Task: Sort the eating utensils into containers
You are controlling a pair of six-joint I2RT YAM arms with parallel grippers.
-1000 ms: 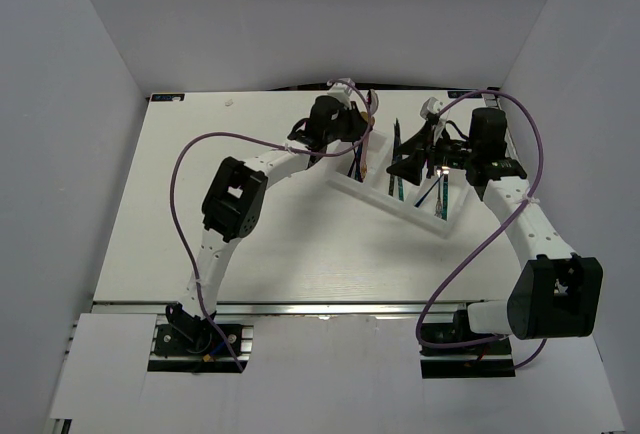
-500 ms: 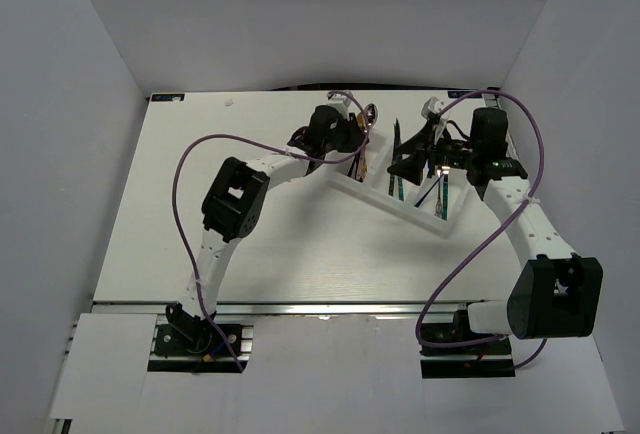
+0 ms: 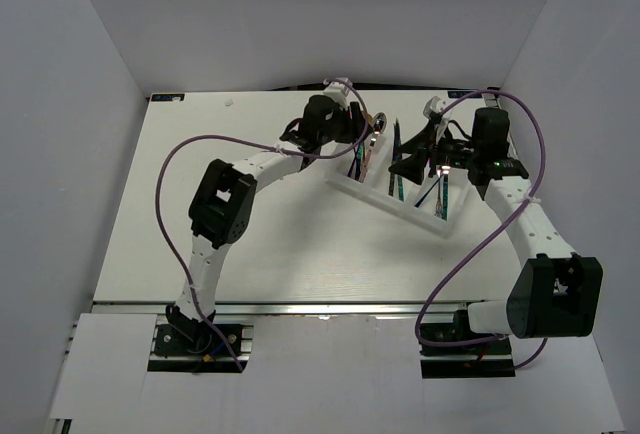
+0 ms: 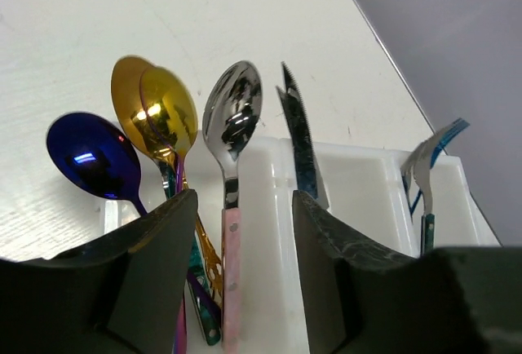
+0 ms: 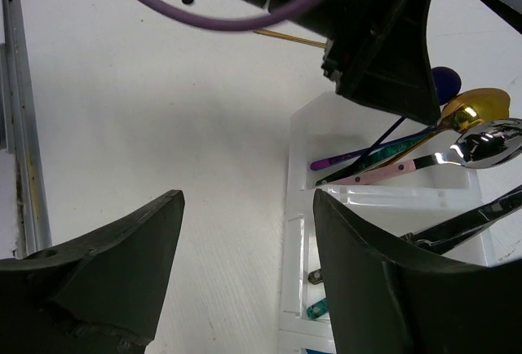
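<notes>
The silver spoon (image 4: 235, 109), pink-handled, lies in the left compartment of the white tray (image 4: 359, 199). Its bowl reaches past the far rim beside two gold spoons (image 4: 163, 113) and a blue spoon (image 4: 86, 154). Half a second ago the top view showed that bowl farther out from the tray, so it has since drawn in and settled. The left gripper (image 4: 243, 201) stands wide, its jaws on either side of the handle and touching it on neither, which I read as a release just made. A serrated knife (image 4: 298, 138) occupies the middle compartment and an iridescent fork (image 4: 432, 154) the right one. The right gripper (image 5: 249, 199), wide and empty, has kept its place over the tray's right half. By my judgement this spoon now counts as sorted with its kind, and my left arm is free to lift clear. Whether any utensil lies hidden behind the arms I cannot tell.
</notes>
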